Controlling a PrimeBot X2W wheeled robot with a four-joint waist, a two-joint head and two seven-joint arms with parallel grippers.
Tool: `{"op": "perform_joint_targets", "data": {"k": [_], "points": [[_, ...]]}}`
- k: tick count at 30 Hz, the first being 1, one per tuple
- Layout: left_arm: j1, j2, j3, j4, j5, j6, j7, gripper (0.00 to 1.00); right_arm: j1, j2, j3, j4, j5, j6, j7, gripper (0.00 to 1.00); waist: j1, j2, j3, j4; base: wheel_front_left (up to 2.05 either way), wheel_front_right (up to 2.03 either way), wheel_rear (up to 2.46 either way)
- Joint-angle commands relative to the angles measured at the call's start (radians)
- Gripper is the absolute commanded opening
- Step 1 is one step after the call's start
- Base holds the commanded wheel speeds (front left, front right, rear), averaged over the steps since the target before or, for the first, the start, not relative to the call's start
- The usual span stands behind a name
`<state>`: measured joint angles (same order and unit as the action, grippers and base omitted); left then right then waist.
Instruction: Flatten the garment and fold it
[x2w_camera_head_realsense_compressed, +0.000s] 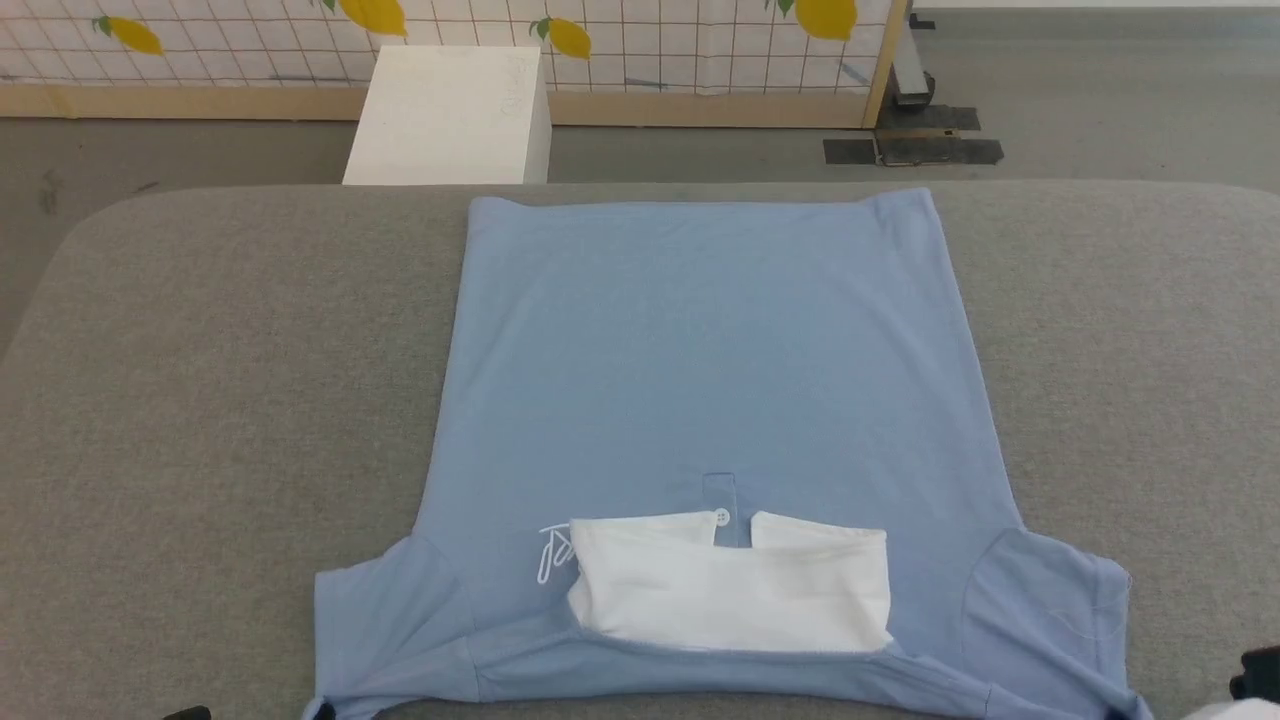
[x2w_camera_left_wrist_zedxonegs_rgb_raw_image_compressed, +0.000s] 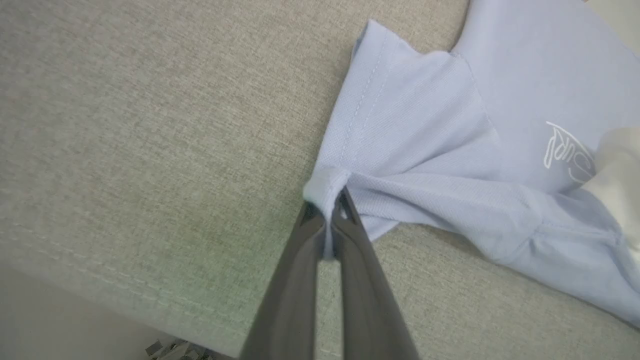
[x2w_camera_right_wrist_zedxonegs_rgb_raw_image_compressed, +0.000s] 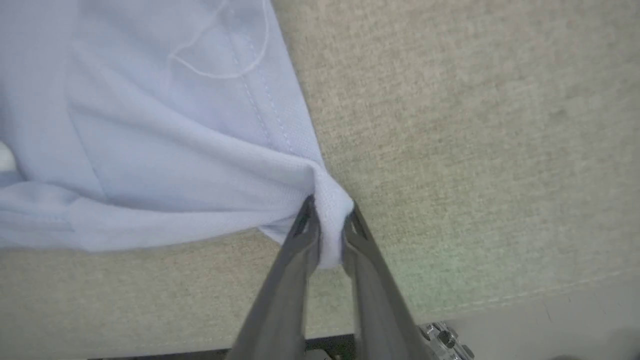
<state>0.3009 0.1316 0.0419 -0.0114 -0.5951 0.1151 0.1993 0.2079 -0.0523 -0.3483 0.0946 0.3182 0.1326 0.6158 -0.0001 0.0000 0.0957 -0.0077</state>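
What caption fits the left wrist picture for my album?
The left gripper pinches a sleeve corner of the light-blue garment on the grey surface.

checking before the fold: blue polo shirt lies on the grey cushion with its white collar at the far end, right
No: the head view shows the blue polo shirt on the grey cushion with its white collar at the near end.

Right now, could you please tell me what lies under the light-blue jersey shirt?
The grey woven surface shows around the light-blue jersey shirt; anything beneath its spread fabric is covered.
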Motion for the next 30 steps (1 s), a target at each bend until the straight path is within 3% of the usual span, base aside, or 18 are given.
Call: {"op": "perform_joint_targets", "data": {"k": [1, 9, 16, 22, 30], "points": [[-0.01, 0.006, -0.001, 0.001, 0.007, -0.003, -0.01, 0.0, -0.033, 0.002, 0.004, -0.006, -0.015, -0.002, -0.031, 1.0, 0.0001, 0.0, -0.002, 0.005, 0.0, 0.0, 0.0], [-0.042, 0.012, -0.019, -0.021, 0.032, -0.002, -0.03, 0.0, -0.218, -0.005, 0.024, -0.118, -0.077, -0.002, -0.281, 1.0, 0.0001, 0.0, 0.033, 0.029, 0.0, 0.0, 0.0], [-0.107, 0.018, -0.04, -0.055, 0.041, -0.018, -0.041, 0.0, -0.528, -0.081, 0.052, 0.002, -0.08, -0.002, -0.436, 1.0, 0.0001, 0.0, 0.156, 0.077, 0.0, 0.0, 0.0], [-0.191, 0.008, -0.063, -0.061, 0.045, -0.035, -0.07, 0.0, -0.807, -0.172, 0.072, 0.171, -0.097, -0.002, -0.445, 1.0, 0.0001, 0.0, 0.31, 0.138, 0.0, 0.0, 0.0], [-0.304, -0.023, -0.114, -0.032, 0.048, -0.066, -0.121, 0.0, -1.129, -0.279, 0.095, 0.354, -0.173, -0.002, -0.337, 1.0, 0.0001, 0.0, 0.507, 0.232, 0.0, 0.0, 0.0]]}}
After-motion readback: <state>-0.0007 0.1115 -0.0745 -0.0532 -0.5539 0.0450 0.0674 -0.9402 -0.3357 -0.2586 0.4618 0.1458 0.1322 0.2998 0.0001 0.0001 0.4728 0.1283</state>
